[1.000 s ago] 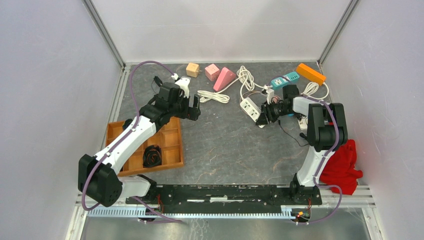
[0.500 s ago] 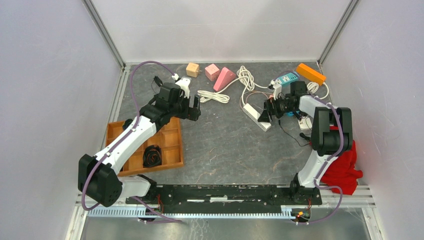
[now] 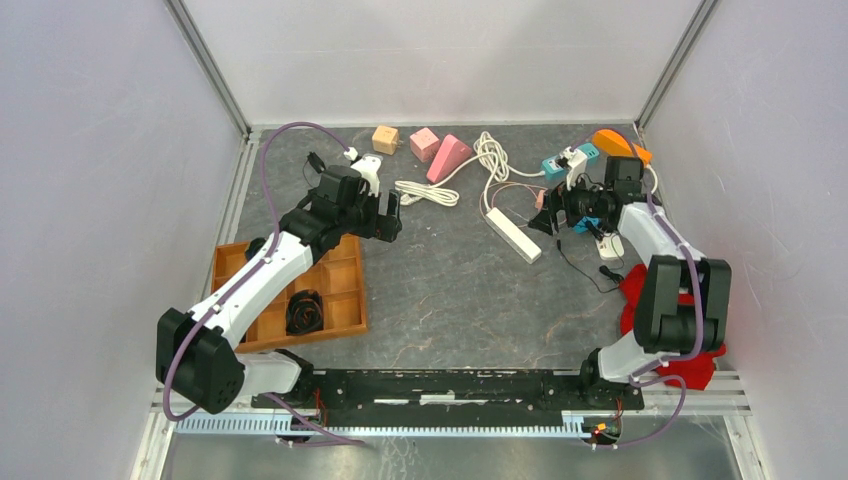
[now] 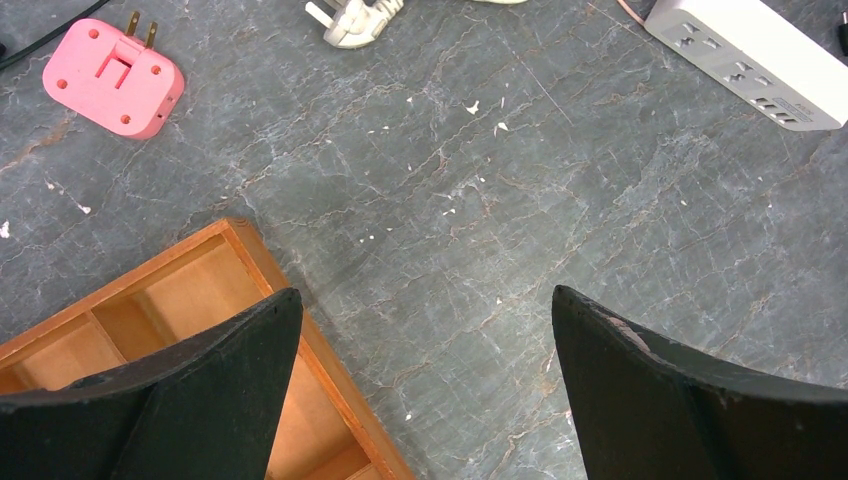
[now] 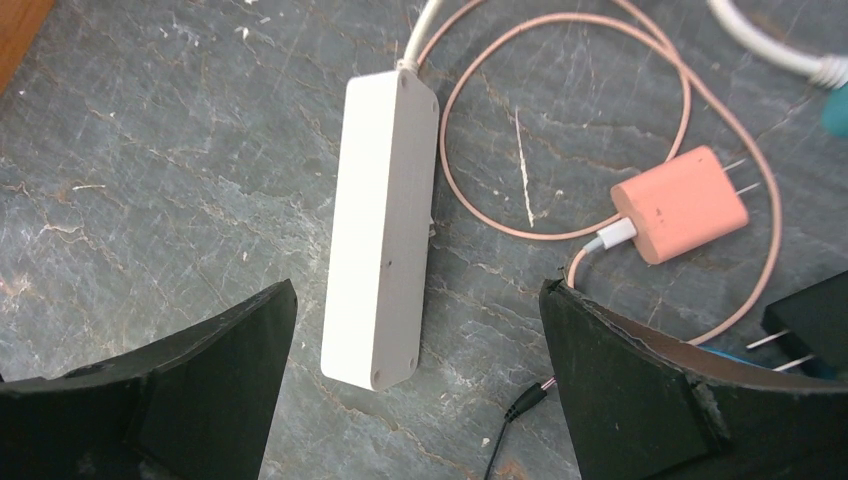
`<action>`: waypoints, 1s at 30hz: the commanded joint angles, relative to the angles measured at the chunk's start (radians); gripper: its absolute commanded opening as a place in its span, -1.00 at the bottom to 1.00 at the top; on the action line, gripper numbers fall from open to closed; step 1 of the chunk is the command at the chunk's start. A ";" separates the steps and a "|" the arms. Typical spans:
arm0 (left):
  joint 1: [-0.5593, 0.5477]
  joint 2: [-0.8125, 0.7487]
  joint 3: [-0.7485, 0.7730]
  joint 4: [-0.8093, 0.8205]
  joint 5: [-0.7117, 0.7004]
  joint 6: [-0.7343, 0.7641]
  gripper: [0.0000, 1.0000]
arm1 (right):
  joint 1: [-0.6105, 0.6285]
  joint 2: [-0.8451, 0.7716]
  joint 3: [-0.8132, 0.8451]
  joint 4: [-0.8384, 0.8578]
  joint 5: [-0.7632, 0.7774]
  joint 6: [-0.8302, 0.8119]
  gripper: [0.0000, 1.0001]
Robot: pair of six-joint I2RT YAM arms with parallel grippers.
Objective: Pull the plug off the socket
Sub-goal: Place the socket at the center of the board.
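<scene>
Currently right gripper [image 5: 415, 300] wide open, empty, above power strip [image 5: 385, 230]; pink charger [image 5: 680, 205] beside it, apparently unplugged. Left gripper [image 4: 425, 300] open.

Worktop [image 3: 450, 290]: dark grey, veined like slate, flecked with small white chips. Left, toward the near edge: compartmented wooden tray [image 3: 345, 290]. Along the far edge, left to right: tan cube [image 3: 385, 138], pink two-prong adapter [image 4: 113, 77], pink wedge [image 3: 449, 158], coiled white cable [image 3: 490, 152], teal socket bar [image 3: 552, 165], orange block [image 3: 605, 137]. Centre: white cord [image 3: 428, 192] ending in a plug, and a white power strip [image 3: 512, 235] lying diagonally. Near the strip but apart from it: salmon charger [image 5: 680, 205], prongs bare, its pink lead [image 5: 565, 16] looped flat on the surface. A thin black cable [image 3: 580, 268] trails nearby. Right, near edge: red cloth [image 3: 705, 365].
</scene>
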 commanded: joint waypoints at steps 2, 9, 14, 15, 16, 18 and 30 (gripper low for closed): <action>-0.007 -0.010 0.023 0.005 -0.022 0.038 0.99 | -0.004 -0.141 -0.041 0.098 -0.037 -0.001 0.96; -0.006 -0.001 0.024 0.000 -0.022 0.042 0.99 | -0.010 -0.283 -0.093 0.156 -0.150 -0.002 0.96; -0.007 0.000 0.023 0.000 -0.054 0.047 0.99 | -0.010 -0.364 -0.106 0.165 -0.244 -0.028 0.96; -0.007 0.000 0.023 0.000 -0.056 0.048 0.99 | -0.010 -0.380 -0.113 0.169 -0.244 -0.033 0.96; -0.007 -0.001 0.022 0.001 -0.059 0.049 0.99 | -0.010 -0.394 -0.122 0.169 -0.241 -0.042 0.96; -0.007 0.002 0.021 0.000 -0.061 0.052 0.99 | -0.010 -0.423 -0.142 0.173 -0.219 -0.064 0.96; -0.008 -0.022 0.010 0.018 -0.079 0.069 0.99 | -0.010 -0.534 -0.244 0.337 -0.178 -0.019 0.96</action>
